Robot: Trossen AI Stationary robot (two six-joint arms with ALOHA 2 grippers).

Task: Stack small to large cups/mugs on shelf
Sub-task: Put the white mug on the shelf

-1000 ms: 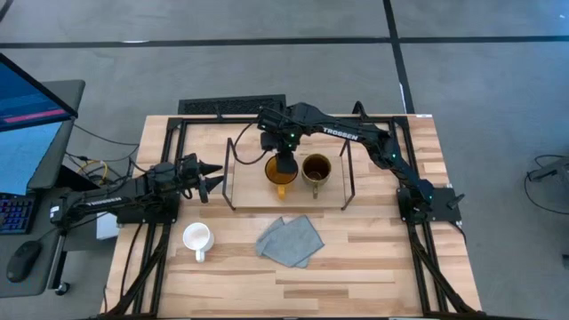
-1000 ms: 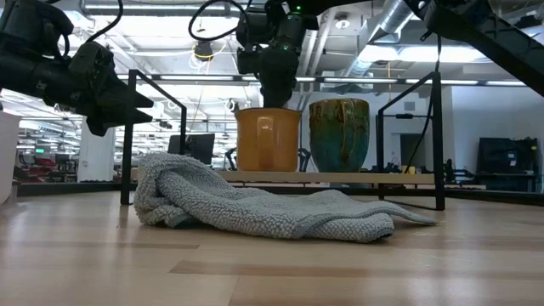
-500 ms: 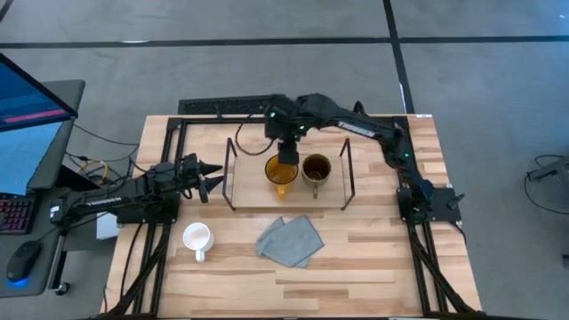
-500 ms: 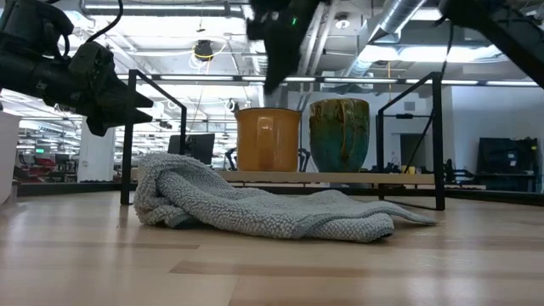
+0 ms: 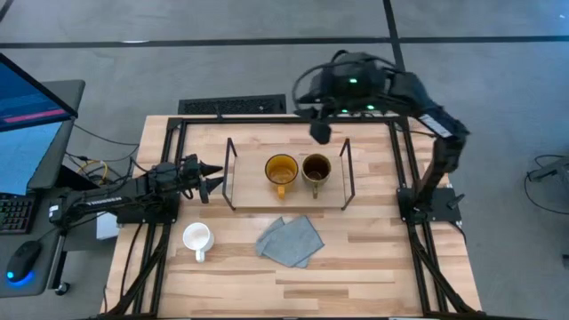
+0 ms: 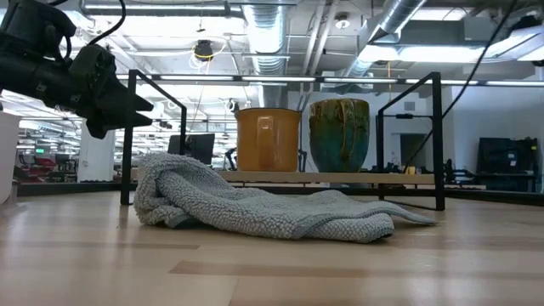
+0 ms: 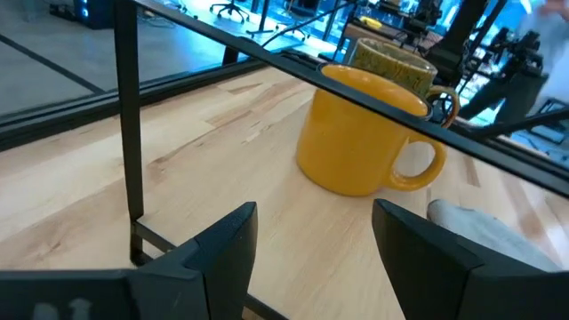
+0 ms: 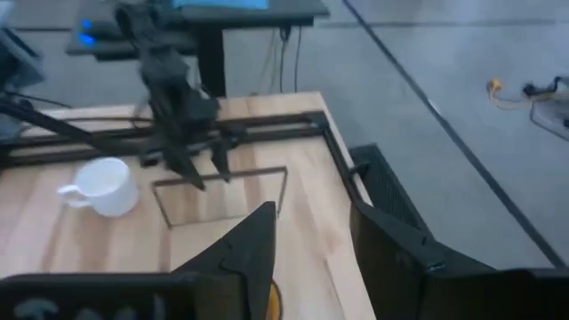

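Observation:
The yellow-amber mug [image 5: 281, 169] and the olive-brown mug [image 5: 316, 167] stand side by side on their bases on the light-wood shelf [image 5: 258, 197], handles toward the near edge; they also show in the low view, the yellow-amber mug [image 6: 268, 138] and the olive-brown mug [image 6: 340, 134]. The small white mug [image 5: 196, 238] stands on the table at the near left. My right gripper [image 5: 320, 132] is open and empty, high above the shelf's far edge. My left gripper [image 5: 209, 182] is open and empty, level, just left of the shelf's left wire end, pointing at the yellow-amber mug [image 7: 364, 133].
A grey-blue cloth [image 5: 290, 240] lies crumpled on the table just near of the shelf. The shelf's black wire ends [image 5: 229, 173] stand at its left and right. A monitor and keyboard sit left of the table. The white mug also shows in the right wrist view [image 8: 102, 185].
My right gripper has risen from the yellow-amber mug's top and gone up and toward the table's far right, out of the low view. The yellow-amber mug stays upright on the shelf beside the olive-brown one.

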